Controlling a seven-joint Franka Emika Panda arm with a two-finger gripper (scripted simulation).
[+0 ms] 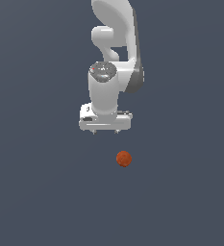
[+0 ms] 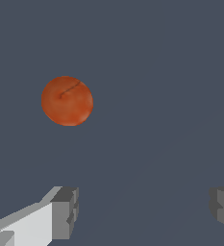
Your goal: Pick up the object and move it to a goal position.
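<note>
The claw (image 2: 142,214) stands wide open and holds nothing; in the wrist view a broad gap separates its two grey fingertips (image 2: 65,211). The orange-red ball (image 1: 124,158) rests on the plain grey desk (image 1: 31,192), apart from the claw and offset toward the exterior view's right. In the wrist view the ball (image 2: 67,101) lies outside the line between the fingertips, so the step in hand appears to be alignment before descent. Centre the claw over the ball first, then lower vertically with the fingers kept spread. Close only when the ball sits midway between the pads, because a round object is likely to roll if one finger touches it early.
</note>
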